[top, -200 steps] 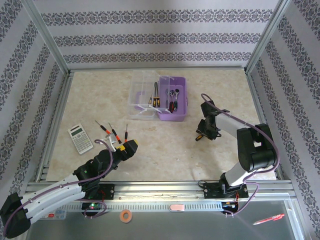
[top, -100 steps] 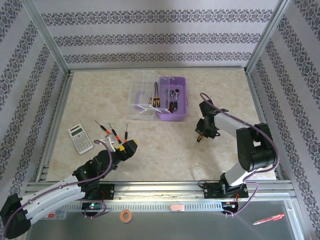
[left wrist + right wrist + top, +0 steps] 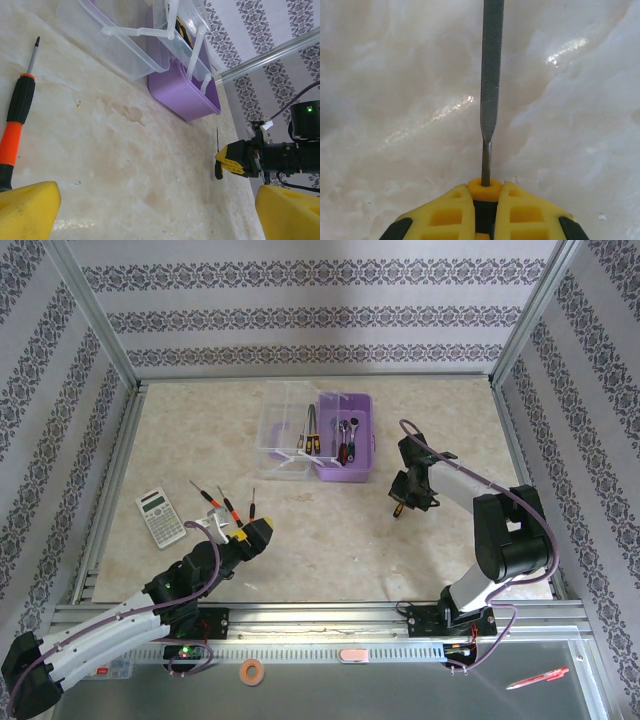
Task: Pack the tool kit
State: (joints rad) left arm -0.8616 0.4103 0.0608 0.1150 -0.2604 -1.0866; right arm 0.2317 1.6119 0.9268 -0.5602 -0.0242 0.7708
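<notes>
The lilac case [image 3: 366, 466] stands open at the back centre, its clear lid [image 3: 277, 430] folded out to the left, and a ratchet wrench and screwdrivers [image 3: 345, 440] lie inside. Three small screwdrivers [image 3: 230, 506] lie on the table just beyond my left gripper [image 3: 250, 532], which is open and holds nothing. One of them, orange and black [image 3: 14, 131], lies past my left finger [image 3: 25, 210]. My right gripper [image 3: 487, 196] is shut on the yellow-and-black handle of a small metal file [image 3: 491, 75], low over the table right of the case [image 3: 185, 95].
A grey calculator [image 3: 161, 517] lies at the left, near the screwdrivers. Aluminium rails [image 3: 300, 612] edge the table, with patterned walls behind them. A pen [image 3: 538, 677] and a tape ring [image 3: 251, 671] lie outside the front rail. Bare marble spans the space between the two arms.
My right gripper has closed on the file's handle and shifted slightly back and left with it. The left arm has hardly moved.
</notes>
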